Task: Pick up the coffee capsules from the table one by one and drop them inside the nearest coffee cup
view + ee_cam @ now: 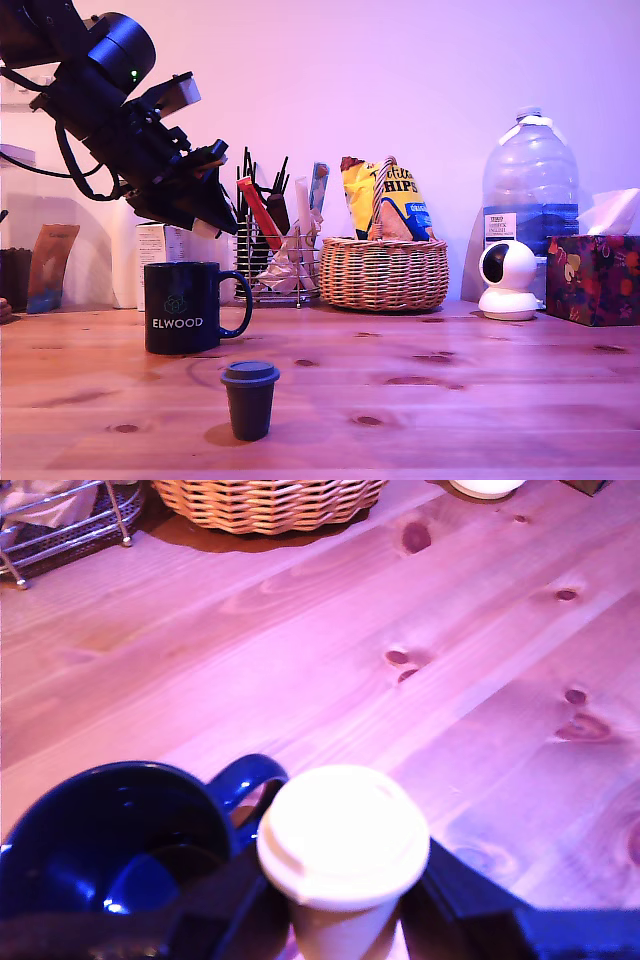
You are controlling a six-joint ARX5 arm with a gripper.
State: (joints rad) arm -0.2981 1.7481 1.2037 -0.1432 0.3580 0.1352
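— What takes up the most room from where you stand?

— The wooden table (480, 400), knots all over it. Then the arm (105, 95), black, leaning in from the exterior view's left and tilted downward.

— And along the wall?

— A big water bottle (530, 190) toward the exterior view's right and a wicker basket (385, 272) with snack bags near the middle. A patterned tissue box (593, 278) sits at the far right, and a wire rack (285, 270) stuffed with odds and ends stands left of the basket. A small white camera (508, 280) stands in front of the bottle.

— The coffee cup?

— The mug (190, 307) is on the table at the exterior view's left, upright, "ELWOOD" facing me, handle pointing toward the basket.

— What is the gripper doing?

— The gripper (212, 222) hangs above the mug's rim. In the wrist view its dark fingers (235, 895) are closed on a held capsule (343, 830), rim toward the lens. It looks pale there and sits just beside the mug's opening.

— Any others?

— One standing capsule (250, 400), dark, wide rim up, on the table in front of the mug and apart from it.
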